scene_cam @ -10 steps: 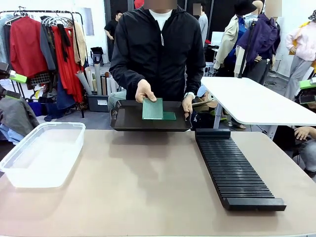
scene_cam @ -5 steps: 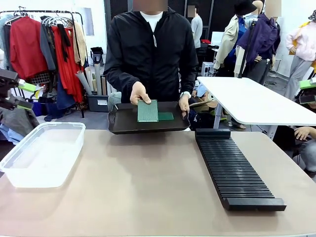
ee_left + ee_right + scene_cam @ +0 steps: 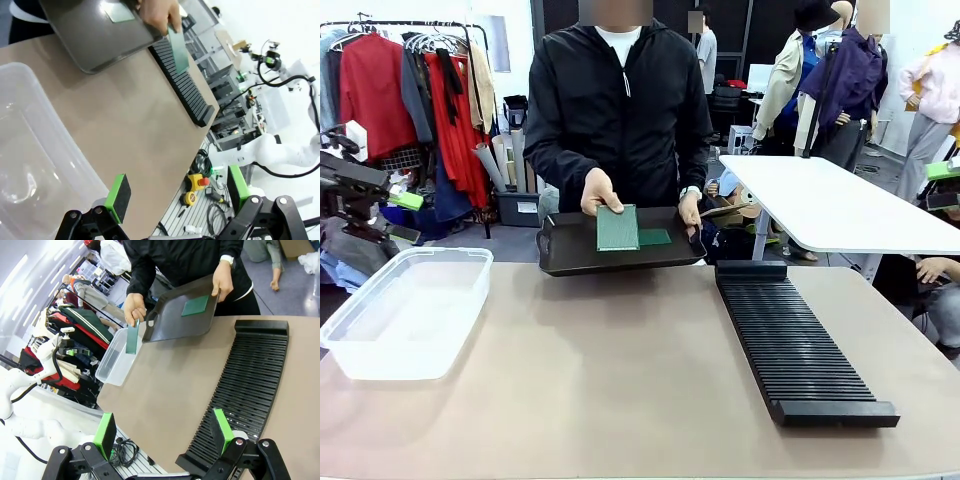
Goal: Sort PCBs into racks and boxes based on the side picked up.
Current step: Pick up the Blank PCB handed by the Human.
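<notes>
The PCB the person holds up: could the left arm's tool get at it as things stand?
Probably yes. The PCB stands upright in the person's hand by the tray; the left tool is open and nothing stands between them.

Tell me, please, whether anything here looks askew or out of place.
The tray is held tilted at the table's far edge in one hand, with a PCB lying loose on it that might slide. The other hand holds a second PCB upright. The rack and tub look in order; nothing looks spilled or damaged.
</notes>
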`<action>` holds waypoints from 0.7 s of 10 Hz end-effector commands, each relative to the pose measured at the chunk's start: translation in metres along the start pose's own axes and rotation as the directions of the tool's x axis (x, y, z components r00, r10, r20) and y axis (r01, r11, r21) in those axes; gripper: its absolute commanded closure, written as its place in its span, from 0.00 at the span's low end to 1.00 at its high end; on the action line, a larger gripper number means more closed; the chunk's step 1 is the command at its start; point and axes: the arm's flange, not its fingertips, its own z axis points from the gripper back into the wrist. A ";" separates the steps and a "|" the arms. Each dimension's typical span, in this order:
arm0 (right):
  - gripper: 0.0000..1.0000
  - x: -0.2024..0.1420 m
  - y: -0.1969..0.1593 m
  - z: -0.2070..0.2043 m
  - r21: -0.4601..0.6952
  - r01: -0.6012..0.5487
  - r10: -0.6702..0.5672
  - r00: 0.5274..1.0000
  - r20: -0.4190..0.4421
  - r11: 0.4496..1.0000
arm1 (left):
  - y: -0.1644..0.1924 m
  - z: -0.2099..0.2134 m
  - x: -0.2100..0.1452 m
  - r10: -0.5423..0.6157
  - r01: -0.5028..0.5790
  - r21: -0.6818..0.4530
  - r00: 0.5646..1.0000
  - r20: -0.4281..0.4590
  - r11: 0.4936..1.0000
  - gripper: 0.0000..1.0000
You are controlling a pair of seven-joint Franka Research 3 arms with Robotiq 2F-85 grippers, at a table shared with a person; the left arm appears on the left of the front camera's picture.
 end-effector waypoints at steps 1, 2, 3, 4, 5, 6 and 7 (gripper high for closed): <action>0.00 0.001 0.002 0.000 0.007 -0.003 0.003 1.000 0.007 1.000 | 0.015 -0.011 0.003 -0.019 0.022 -0.098 0.999 0.030 0.995 0.00; 0.00 0.001 0.002 0.000 0.007 -0.003 0.003 1.000 0.007 1.000 | 0.022 -0.021 0.003 -0.012 0.015 -0.142 1.000 0.017 0.990 0.00; 0.00 0.001 0.002 0.000 0.007 -0.003 0.003 1.000 0.007 1.000 | 0.029 -0.033 0.003 -0.017 0.017 -0.199 1.000 0.005 0.980 0.00; 0.00 0.001 0.002 0.000 0.007 -0.003 0.003 1.000 0.007 1.000 | 0.033 -0.041 0.005 -0.033 0.033 -0.213 0.999 0.006 0.976 0.00; 0.00 0.001 0.002 0.000 0.007 -0.003 0.003 1.000 0.007 1.000 | 0.038 -0.053 0.005 -0.037 0.035 -0.239 0.999 -0.003 0.970 0.00; 0.00 0.001 0.002 0.000 0.007 -0.003 0.003 1.000 0.007 1.000 | 0.042 -0.065 0.005 -0.035 0.031 -0.262 0.999 -0.010 0.965 0.00; 0.00 0.001 0.002 0.000 0.007 -0.003 0.003 1.000 0.007 1.000 | 0.049 -0.078 0.006 -0.029 0.021 -0.298 0.999 -0.020 0.954 0.00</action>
